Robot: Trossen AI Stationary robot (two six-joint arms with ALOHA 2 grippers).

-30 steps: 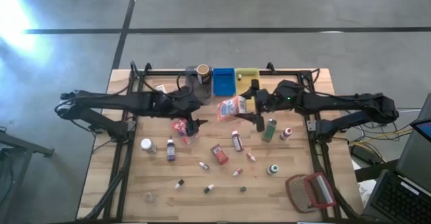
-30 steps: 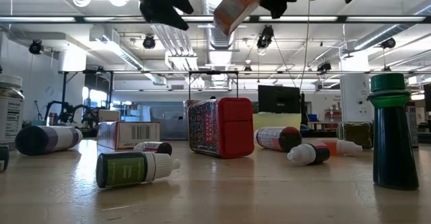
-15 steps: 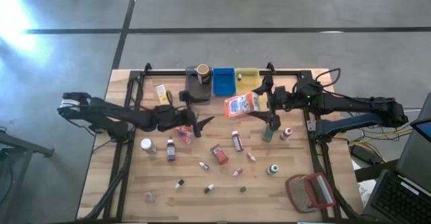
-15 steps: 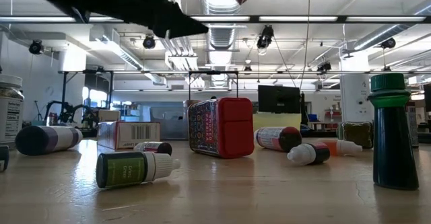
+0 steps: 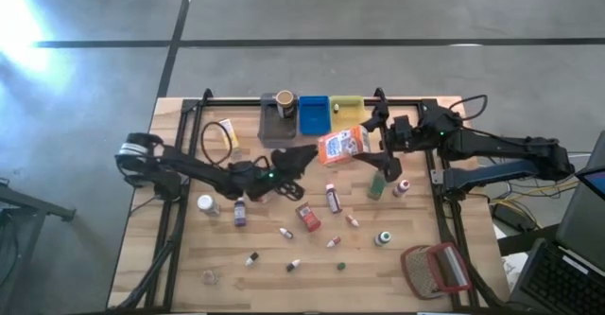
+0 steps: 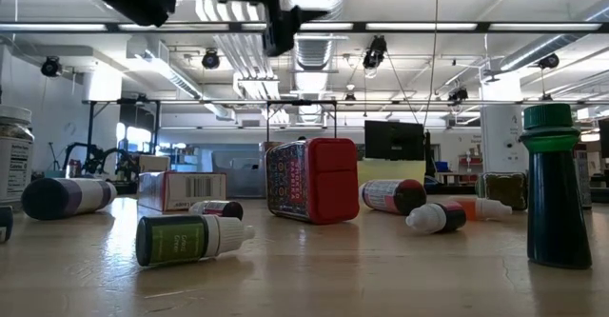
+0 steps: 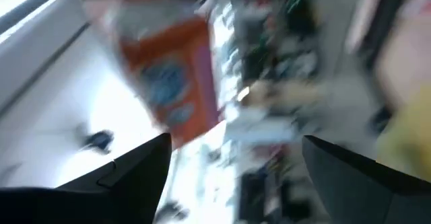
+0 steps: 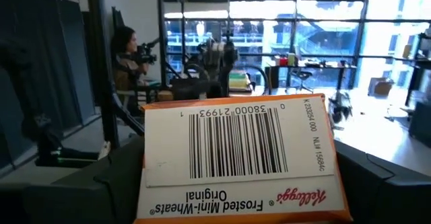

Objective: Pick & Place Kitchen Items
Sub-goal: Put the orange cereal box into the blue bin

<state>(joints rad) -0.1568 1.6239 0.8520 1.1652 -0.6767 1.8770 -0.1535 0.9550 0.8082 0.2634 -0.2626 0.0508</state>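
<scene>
Nearest the low camera a green bottle (image 6: 554, 188) was seen standing among small groceries. Farther off, the cereal box (image 5: 342, 146) was carried above the table, pinched in the right gripper (image 5: 371, 145); the left gripper (image 5: 301, 155), jaws spread, was empty. A slip might be risked, the box being gripped at one end

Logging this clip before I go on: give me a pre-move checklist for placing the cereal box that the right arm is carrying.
1. Orange cereal box held in right gripper: ok, fingers on both sides in the right wrist view.
2. Box lifted off the table: ok, above the items in the low view.
3. Left gripper free: ok, open, nothing between its fingers.
4. Gap between the grippers: cannot tell, left one is close to the box.
5. Yellow bin has room: ok, nearly empty.
</scene>
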